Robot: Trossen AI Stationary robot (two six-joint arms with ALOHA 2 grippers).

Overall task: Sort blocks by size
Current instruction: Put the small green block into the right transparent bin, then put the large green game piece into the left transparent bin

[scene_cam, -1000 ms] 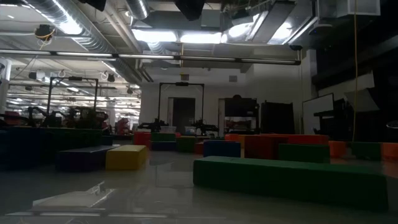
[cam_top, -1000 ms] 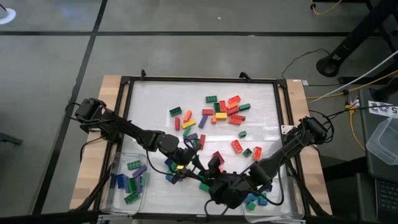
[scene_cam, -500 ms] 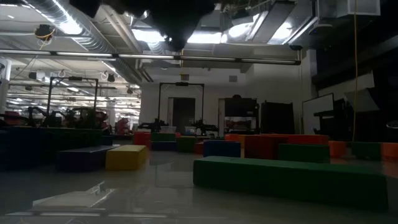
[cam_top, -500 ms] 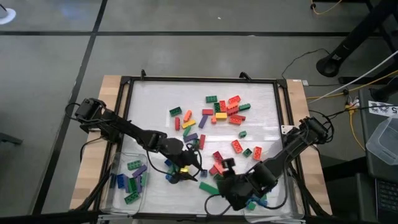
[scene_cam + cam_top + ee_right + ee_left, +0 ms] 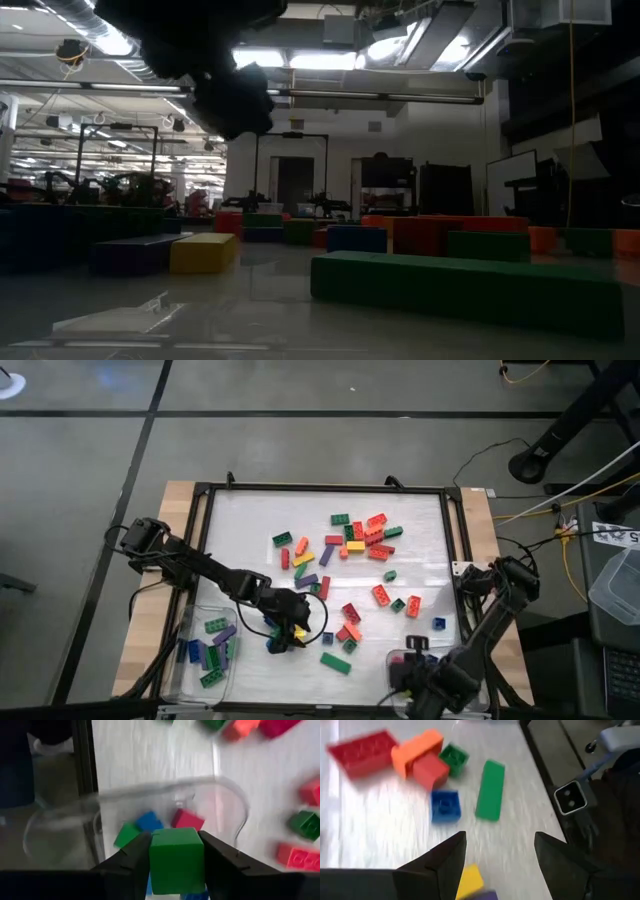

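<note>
Right pincer (image 5: 176,851) moved over clear tray (image 5: 65,817) — pinching small green block (image 5: 176,857); left pincer (image 5: 499,851) now spread, empty.

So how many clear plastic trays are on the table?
2. The first tray sits at the high view's bottom left, holding long blocks. The second tray is at the bottom right, partly hidden under the right arm.

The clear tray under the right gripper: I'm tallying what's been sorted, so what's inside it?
In the clear tray lie a small green block, a blue one and a red one. The right gripper and its green block hide the rest.
</note>
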